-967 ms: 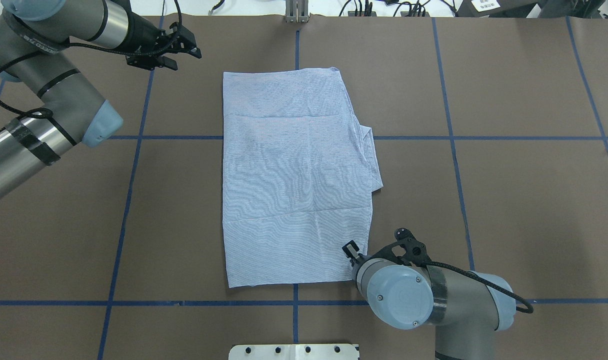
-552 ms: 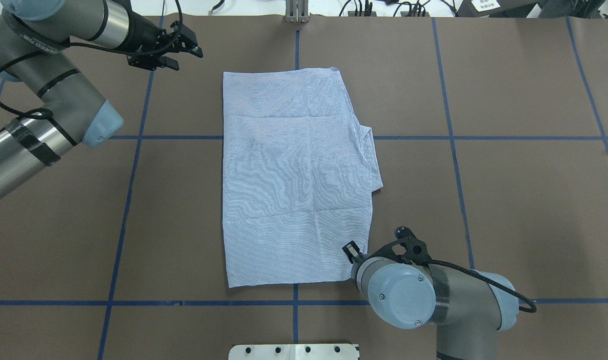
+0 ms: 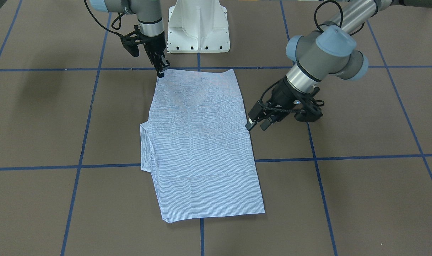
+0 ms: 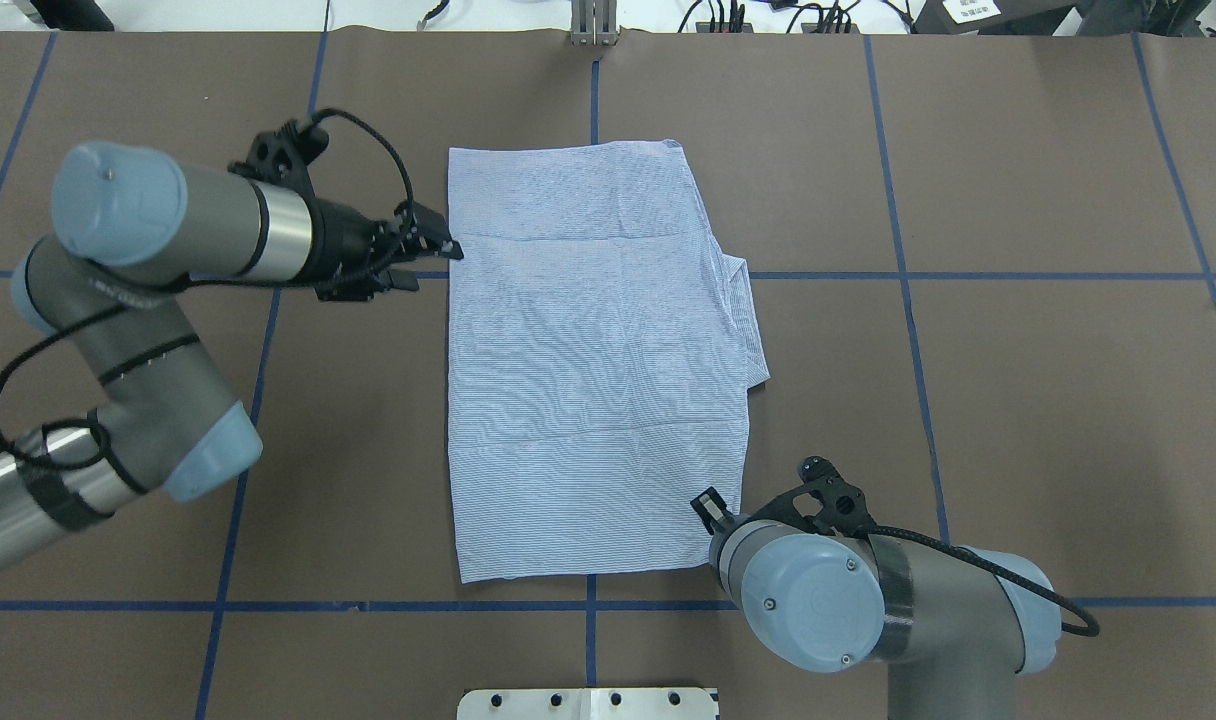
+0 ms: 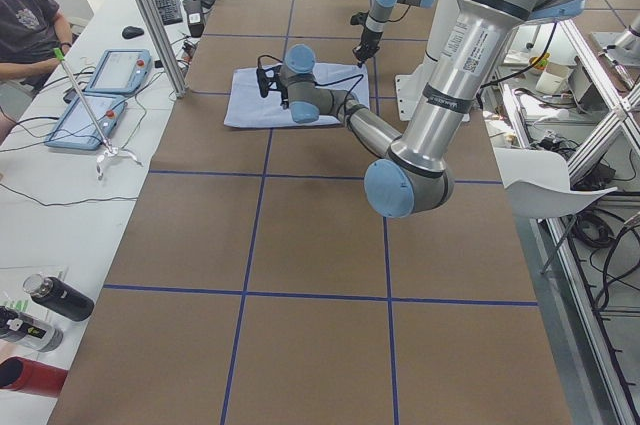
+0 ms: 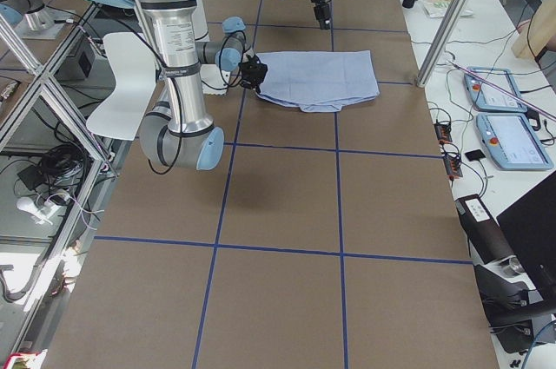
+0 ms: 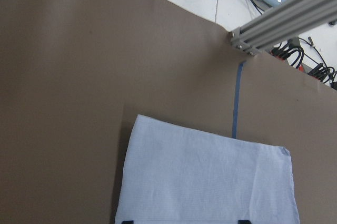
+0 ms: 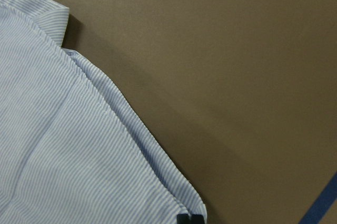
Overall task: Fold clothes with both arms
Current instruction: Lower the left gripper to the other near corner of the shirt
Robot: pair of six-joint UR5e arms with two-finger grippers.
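Observation:
The light blue striped shirt (image 4: 598, 360) lies folded into a flat rectangle mid-table, with a sleeve fold sticking out on its right side. My left gripper (image 4: 433, 267) is open and high above the shirt's left edge, toward the far end; in the left wrist view its fingertips stand wide apart over the cloth (image 7: 205, 182). My right gripper (image 4: 706, 502) is at the shirt's near right corner. In the right wrist view its fingertips (image 8: 188, 217) are together at that corner (image 8: 63, 150), shut on it. The front view shows both grippers, left (image 3: 257, 126) and right (image 3: 161, 73).
The brown table cover carries a grid of blue tape lines (image 4: 268, 275). The white pedestal base (image 3: 198, 25) stands at the near edge. An aluminium post (image 4: 594, 25) and cables sit at the far edge. A person (image 5: 25, 15) sits by tablets beyond the table.
My left arm has swung from just off the shirt's far left corner to the shirt's left edge. The right arm has barely moved and stays at the near right corner.

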